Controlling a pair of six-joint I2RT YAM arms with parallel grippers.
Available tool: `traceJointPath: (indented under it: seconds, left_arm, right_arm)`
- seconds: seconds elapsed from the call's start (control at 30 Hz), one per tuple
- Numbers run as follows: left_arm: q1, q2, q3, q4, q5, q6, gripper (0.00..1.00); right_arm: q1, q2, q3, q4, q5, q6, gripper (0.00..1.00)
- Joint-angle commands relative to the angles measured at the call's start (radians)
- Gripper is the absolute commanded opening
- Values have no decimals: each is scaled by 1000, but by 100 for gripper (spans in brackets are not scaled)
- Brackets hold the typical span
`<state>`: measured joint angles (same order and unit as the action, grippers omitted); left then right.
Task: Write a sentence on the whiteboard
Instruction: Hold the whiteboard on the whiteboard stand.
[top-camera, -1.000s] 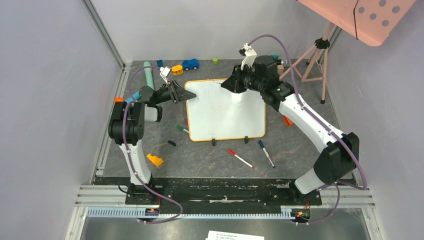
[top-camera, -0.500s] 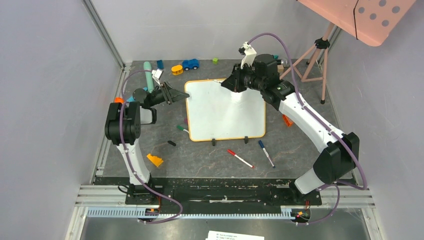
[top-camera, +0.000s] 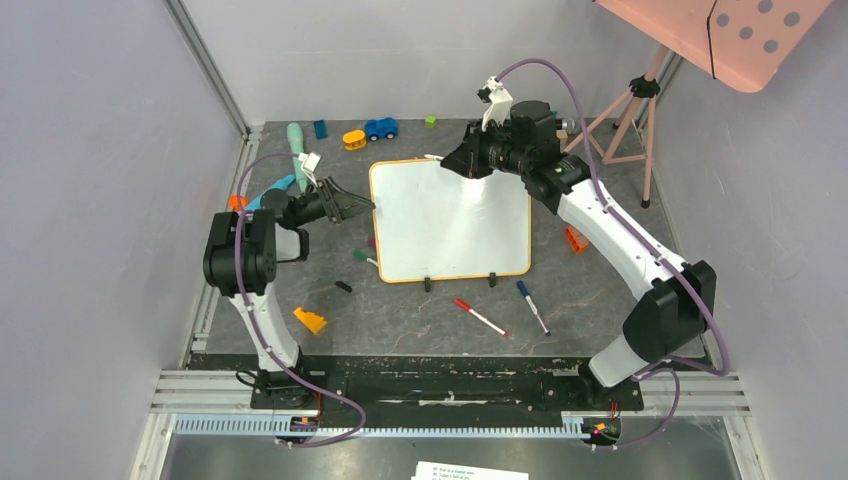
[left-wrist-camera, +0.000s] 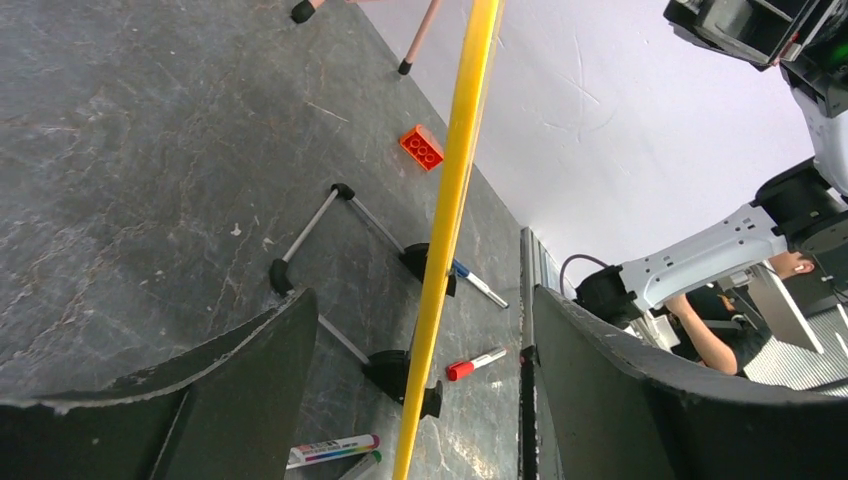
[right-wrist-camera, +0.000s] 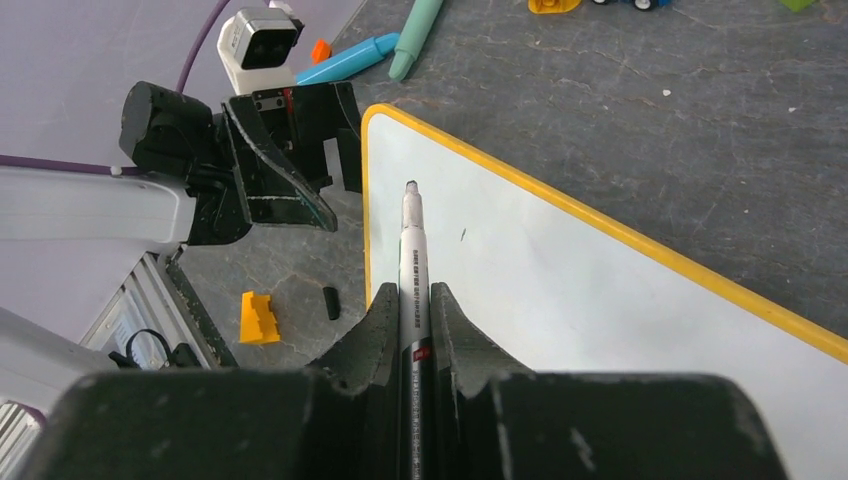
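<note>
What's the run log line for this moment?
whiteboard: nearly blank | left jaws: open, beside its left edge | right jaws: shut on marker, tip near far-left corner

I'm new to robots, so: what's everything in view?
whiteboard: one, white, orange frame, table middle.
held marker: one, white-black, tip over board.
red marker: one, red, before board.
blue marker: one, blue, beside red.
green marker: one, green-capped, board's left edge.
cap: one, black, near left.
car: one, blue, far edge.
toy: one, yellow, by car.
cube: one, green, far edge.
tube: one, teal, far left.
brick: one, orange, right of board.
block: one, yellow-orange, near left.
tripod: one, pink, far right.
left fingers: two, black, open, left of board.
right fingers: two, black, shut on held marker.
</note>
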<state>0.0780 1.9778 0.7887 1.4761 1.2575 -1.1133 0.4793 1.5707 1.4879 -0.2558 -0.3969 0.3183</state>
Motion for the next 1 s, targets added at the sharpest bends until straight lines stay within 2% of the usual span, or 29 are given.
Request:
traceJointPath:
  seconds: [0.0,0.13,0.33,0.5,0.63,0.77,0.97]
  left_arm:
    - [32,-44,-25,81,15,103,83]
    - [69,-31,-50,81,-10,89,82]
    - [70,-22,-67,81,-46,88,79]
    - [70,-15,-124,81,-90,84,76]
    - [71,-18,-141,81,-72,63,75]
    - [72,-34,-173,81,-53,86,68]
    - [68,-7,-126,81,-40,77,74]
  right_arm:
    - [-6,-11,22,24,-53,10,0]
    - [-7,-45,-23,11,-22,-11,0]
    - [-10,-39,8,-17,38,-19,0]
    - [-11,-2,52,-22,29,-20,0]
    - [-14,11,67,-19,13,-24,0]
    - [-15,2,48,-5,-1,-37,0]
    - [-15,-22,28,-4,33,-67,0]
